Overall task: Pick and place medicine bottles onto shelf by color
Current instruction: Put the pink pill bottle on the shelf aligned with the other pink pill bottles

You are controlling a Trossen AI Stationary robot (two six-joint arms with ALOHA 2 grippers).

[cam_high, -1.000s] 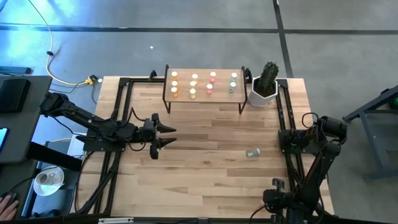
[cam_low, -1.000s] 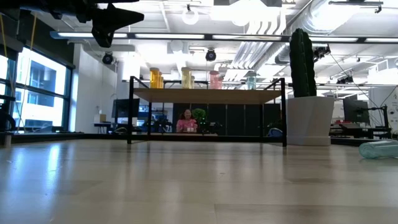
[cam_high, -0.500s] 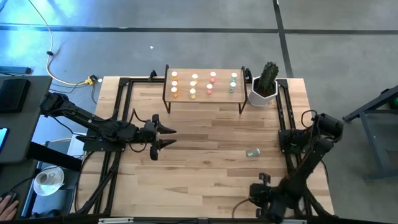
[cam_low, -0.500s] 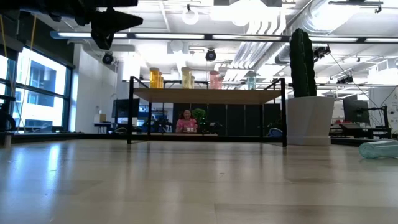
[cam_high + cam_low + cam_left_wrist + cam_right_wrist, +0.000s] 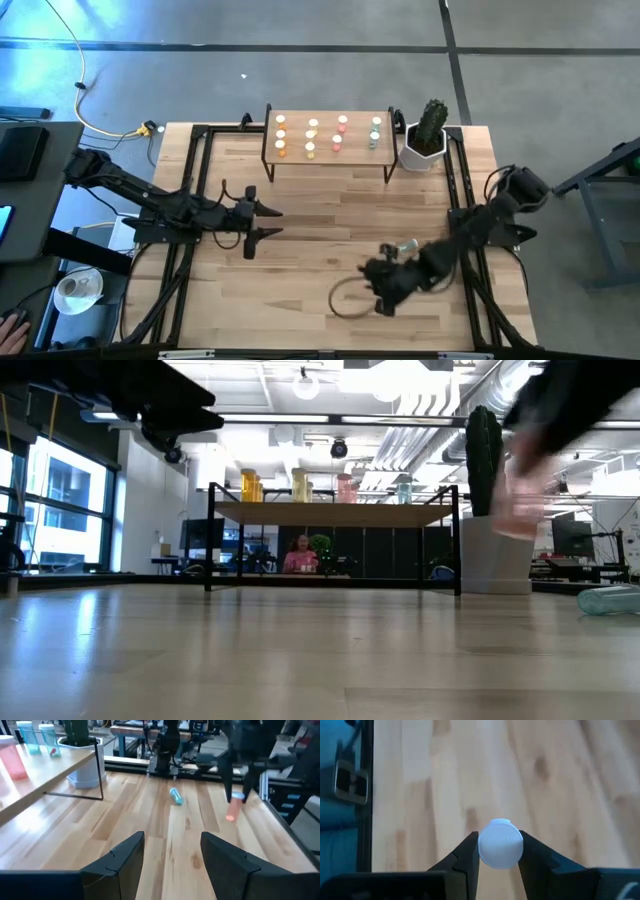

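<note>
The shelf [image 5: 355, 140] stands at the table's far edge with several medicine bottles on it in rows: orange [image 5: 281, 143], yellow [image 5: 312, 138], pink [image 5: 339, 133] and green [image 5: 375, 133]. One green bottle [image 5: 405, 246] lies on its side on the table at the right. My right gripper [image 5: 384, 290] hangs over the table's near middle, just near of that bottle, shut on a pink bottle [image 5: 232, 813]. My left gripper [image 5: 272, 222] hovers open over the table's left half, holding nothing. My right gripper pinches the pink bottle's white cap [image 5: 500, 851] by its sides between the two fingers. The fingers slant down from above. The pink body [image 5: 520, 500] hangs below them, roughly upright and clear of the table.
A white pot with a cactus [image 5: 428, 140] stands right of the shelf at the far right. A black cable loop [image 5: 345, 300] hangs by my right arm over the near middle. Bare wood lies between the shelf and both grippers.
My right gripper has swung from the table's near right corner toward the table's middle, rising a little and turning, and the pink bottle it holds has come into the low view. My left gripper has tipped down slightly in place.
</note>
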